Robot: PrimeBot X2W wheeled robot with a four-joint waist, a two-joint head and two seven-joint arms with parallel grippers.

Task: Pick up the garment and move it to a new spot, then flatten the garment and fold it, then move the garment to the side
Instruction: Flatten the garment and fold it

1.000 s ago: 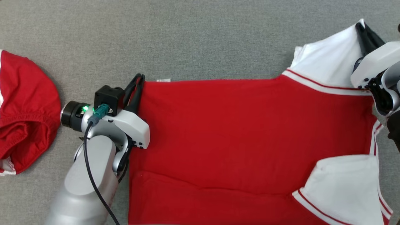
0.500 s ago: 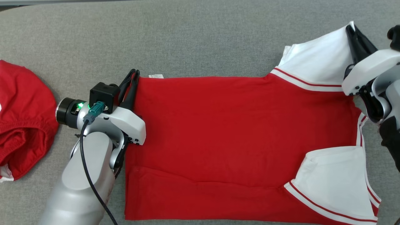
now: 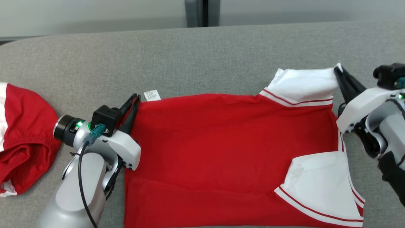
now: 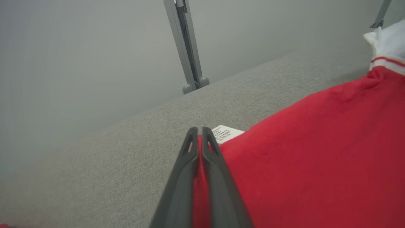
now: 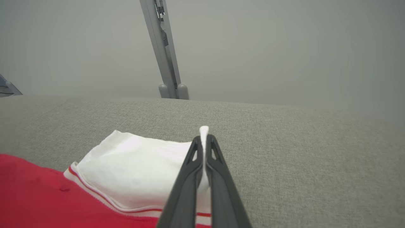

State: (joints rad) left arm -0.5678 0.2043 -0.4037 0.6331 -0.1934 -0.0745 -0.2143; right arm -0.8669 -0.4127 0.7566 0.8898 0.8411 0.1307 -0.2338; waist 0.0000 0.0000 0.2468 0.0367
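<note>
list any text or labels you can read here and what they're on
Tag at the far left corner of the shirt: rows of small print, too small and blurred to read.
No other words, numbers, brands or signs can be read.

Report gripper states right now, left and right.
Left gripper: closed, pinching the red shirt at its hem corner.
Right gripper: closed, pinching the shirt's white sleeve.
</note>
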